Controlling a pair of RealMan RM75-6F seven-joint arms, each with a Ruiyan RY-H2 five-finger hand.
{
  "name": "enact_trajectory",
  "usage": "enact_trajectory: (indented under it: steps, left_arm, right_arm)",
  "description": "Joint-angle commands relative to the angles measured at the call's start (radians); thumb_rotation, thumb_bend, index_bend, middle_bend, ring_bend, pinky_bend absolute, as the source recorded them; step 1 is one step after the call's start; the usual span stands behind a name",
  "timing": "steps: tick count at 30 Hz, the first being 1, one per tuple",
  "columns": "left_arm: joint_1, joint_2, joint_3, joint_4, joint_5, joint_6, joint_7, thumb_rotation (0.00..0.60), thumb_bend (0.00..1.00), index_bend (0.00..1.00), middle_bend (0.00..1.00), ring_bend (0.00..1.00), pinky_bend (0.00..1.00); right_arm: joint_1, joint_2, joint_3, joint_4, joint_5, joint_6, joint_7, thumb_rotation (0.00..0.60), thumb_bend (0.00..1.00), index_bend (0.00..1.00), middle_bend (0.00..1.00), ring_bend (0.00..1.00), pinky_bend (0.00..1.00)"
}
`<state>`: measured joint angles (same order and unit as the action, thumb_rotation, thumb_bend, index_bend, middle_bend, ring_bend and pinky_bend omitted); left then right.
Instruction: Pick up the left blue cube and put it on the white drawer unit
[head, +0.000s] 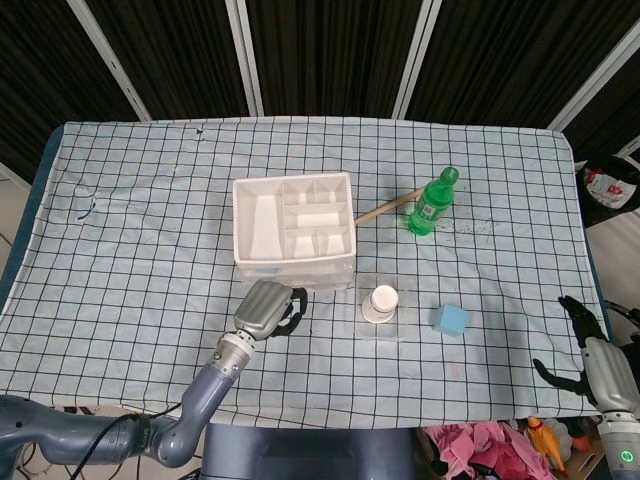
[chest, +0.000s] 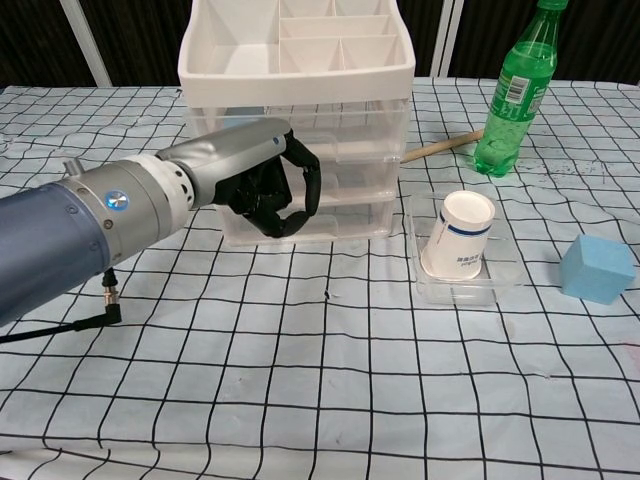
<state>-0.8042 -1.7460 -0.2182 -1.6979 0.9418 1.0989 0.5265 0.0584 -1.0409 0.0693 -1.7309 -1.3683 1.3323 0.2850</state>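
Note:
The left blue cube shows faintly in both views, inside the top clear drawer of the white drawer unit (head: 238, 215), which is now pushed in. In the chest view the left hand (chest: 262, 186) hangs against the clear drawer fronts of the unit (chest: 300, 78) with its fingers curled inward. They do not hold the cube. My right hand (head: 590, 356) rests far off at the table's front right corner, fingers apart and holding nothing. It does not show in the chest view.
A second blue cube (head: 450, 319) (chest: 597, 268) lies at the right. A paper cup (head: 383, 300) (chest: 460, 236) sits in a clear tray (chest: 455, 291) right of the drawers. Behind stand a green bottle (head: 430, 203) (chest: 512, 95) and a wooden stick (head: 385, 208).

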Motion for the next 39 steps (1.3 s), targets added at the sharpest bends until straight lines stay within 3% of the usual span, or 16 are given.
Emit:
enact_trajectory:
  steps: [1,14,29,34,39]
  left_arm:
    - [-0.008,0.002,-0.008,0.015,-0.012,-0.004,0.008,0.600,0.48,0.65,1.00,0.97,0.93]
    - [-0.033,-0.007,-0.040,0.071,-0.066,-0.011,0.017,0.600,0.48,0.65,1.00,0.97,0.93]
    - [-0.028,0.029,-0.041,0.078,-0.074,-0.002,0.005,0.600,0.48,0.64,1.00,0.97,0.93]
    - [-0.018,0.049,-0.025,0.055,-0.071,-0.001,0.006,0.600,0.47,0.63,1.00,0.96,0.93]
    - [0.026,0.111,0.032,-0.029,-0.033,0.034,0.012,0.600,0.42,0.60,0.97,0.92,0.91]
  right_arm:
    - [0.000,0.000,0.000,0.000,0.001,0.000,0.000,0.600,0.22,0.07,0.00,0.00,0.19]
    - [0.000,0.000,0.001,-0.001,0.002,0.000,-0.001,0.600,0.22,0.06,0.00,0.00,0.19]
    - [-0.001,0.000,0.000,-0.003,0.002,0.000,-0.002,0.600,0.22,0.07,0.00,0.00,0.19]
    - [-0.001,0.001,0.000,-0.003,0.002,0.000,-0.002,0.600,0.22,0.07,0.00,0.00,0.19]
    - [-0.001,0.002,0.000,-0.002,0.004,0.000,-0.001,0.600,0.22,0.08,0.00,0.00,0.19]
